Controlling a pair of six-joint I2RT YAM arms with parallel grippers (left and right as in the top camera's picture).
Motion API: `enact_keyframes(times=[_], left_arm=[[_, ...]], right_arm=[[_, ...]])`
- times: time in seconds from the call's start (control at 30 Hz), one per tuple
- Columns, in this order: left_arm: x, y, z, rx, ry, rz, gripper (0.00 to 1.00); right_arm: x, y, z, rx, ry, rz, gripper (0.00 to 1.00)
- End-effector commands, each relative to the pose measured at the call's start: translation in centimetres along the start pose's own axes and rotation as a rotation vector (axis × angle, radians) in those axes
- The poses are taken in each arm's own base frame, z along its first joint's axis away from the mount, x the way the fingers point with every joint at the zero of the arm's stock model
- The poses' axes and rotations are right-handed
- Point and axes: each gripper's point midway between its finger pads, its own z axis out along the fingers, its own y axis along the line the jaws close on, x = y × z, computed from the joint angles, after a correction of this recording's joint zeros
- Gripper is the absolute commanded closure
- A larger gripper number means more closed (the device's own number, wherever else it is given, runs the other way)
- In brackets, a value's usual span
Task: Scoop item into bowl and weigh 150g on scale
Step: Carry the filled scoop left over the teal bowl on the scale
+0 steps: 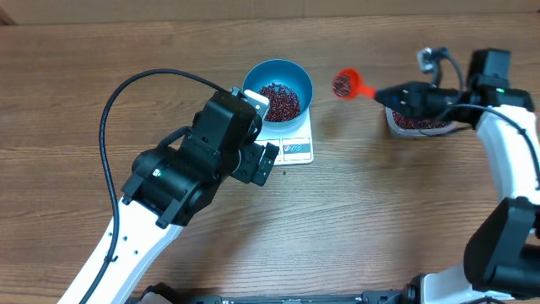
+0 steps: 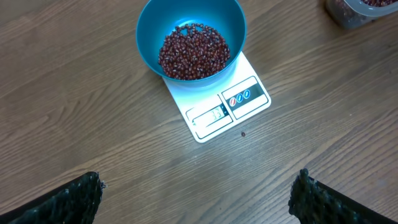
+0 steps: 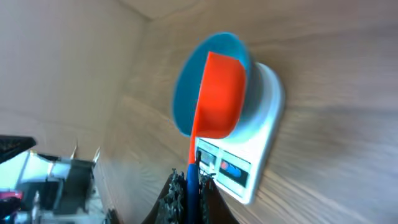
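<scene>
A bright-blue bowl (image 1: 278,80) (image 2: 149,25) holding a heap of dark red-brown beans (image 1: 280,100) (image 2: 193,51) stands on the white scale (image 1: 297,148) (image 2: 227,106). My left gripper (image 1: 263,133) (image 2: 199,199) hovers just left of the scale, open and empty. A red scoop (image 1: 346,84) (image 3: 217,93) with beans in its cup hangs above the table between the bowl and the tub. My right gripper (image 1: 396,95) (image 3: 193,190) is shut on the scoop's handle. The right wrist view shows the bowl (image 3: 183,93) and scale (image 3: 264,134) beyond the scoop.
A clear plastic tub (image 1: 419,124) (image 2: 354,12) of beans sits at the right, under my right wrist. One stray bean (image 2: 243,132) lies on the wood just in front of the scale. The left arm's black cable (image 1: 114,101) loops over the table's left side.
</scene>
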Motion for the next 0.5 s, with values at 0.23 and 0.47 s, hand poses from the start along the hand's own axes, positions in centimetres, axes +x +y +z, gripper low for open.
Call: enact_keyframes(times=[0.23,0.47], left_arm=[[-0.2,0.1,0.1,0.004,-0.002,0.010,0.01],[-0.2,0.1,0.1,0.004,-0.001,0.010,0.00]], right_arm=[[-0.4,4.8,6.4,0.047,0.032,-0.056,0.96],[-0.1,5.6,9.4,0.198,0.040,-0.125,0.96]])
